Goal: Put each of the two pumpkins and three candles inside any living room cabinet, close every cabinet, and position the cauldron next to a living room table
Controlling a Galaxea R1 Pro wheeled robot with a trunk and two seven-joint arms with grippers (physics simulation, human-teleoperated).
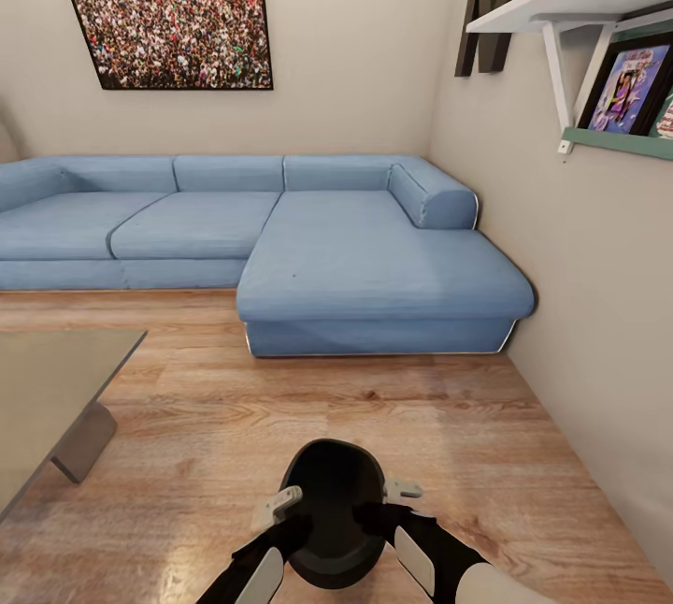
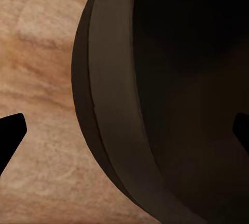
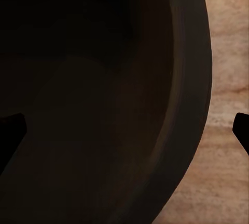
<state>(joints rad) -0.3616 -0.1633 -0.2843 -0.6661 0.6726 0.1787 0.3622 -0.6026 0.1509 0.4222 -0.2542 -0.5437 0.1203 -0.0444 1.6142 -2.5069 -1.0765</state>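
Carrying cauldron (image 1: 329,510) between both grippers, low in front of robot above wood floor (image 1: 280,398). Left gripper (image 1: 278,507) straddles one rim wall, right gripper (image 1: 402,492) opposite wall; each appears clamped on rim, jaws astride it. Table (image 1: 56,380) corner at robot's left, near but apart from cauldron. Blue sofa (image 1: 374,258) ahead. Judgement: cauldron placement still pending. Pumpkin, candle, cabinet status unknown.

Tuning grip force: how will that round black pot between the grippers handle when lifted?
The round black pot looks rigid and thick-rimmed, so probably no flex. Its curved walls may slip between the left gripper and the right gripper. Open-mouthed, it could tip if gripped unevenly.
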